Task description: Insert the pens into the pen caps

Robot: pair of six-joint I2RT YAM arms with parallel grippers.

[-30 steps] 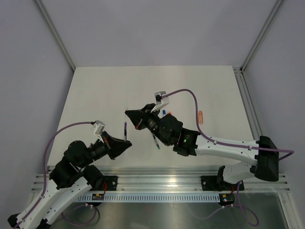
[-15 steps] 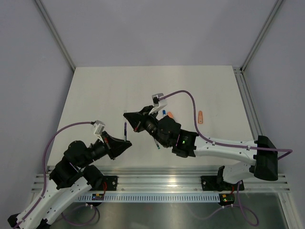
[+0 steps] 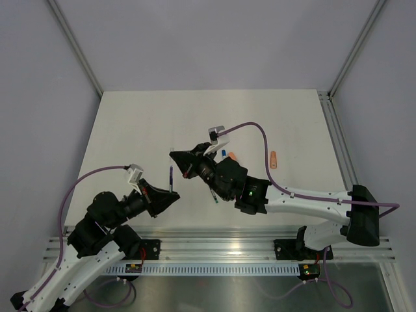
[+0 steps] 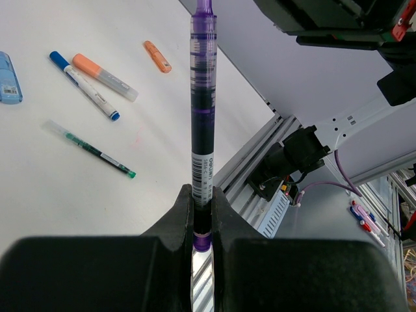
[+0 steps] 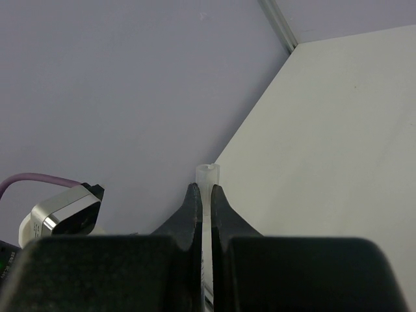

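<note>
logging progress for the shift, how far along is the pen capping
Done: no pen clearly capped. In hand: left gripper shut on the purple pen, right gripper shut on a clear cap, not yet joined. Left: green pen, blue-ended pen, orange-ended pen, orange cap and light blue cap lie loose.

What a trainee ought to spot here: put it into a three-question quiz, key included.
1. True or false: the left tool is shut on a purple pen.
2. Which does the right tool grip? A) a clear cap B) an orange cap C) a blue pen
3. Short answer: what colour is the tip of the thin pen lying on the table?
Key: 1 true; 2 A; 3 green.
</note>
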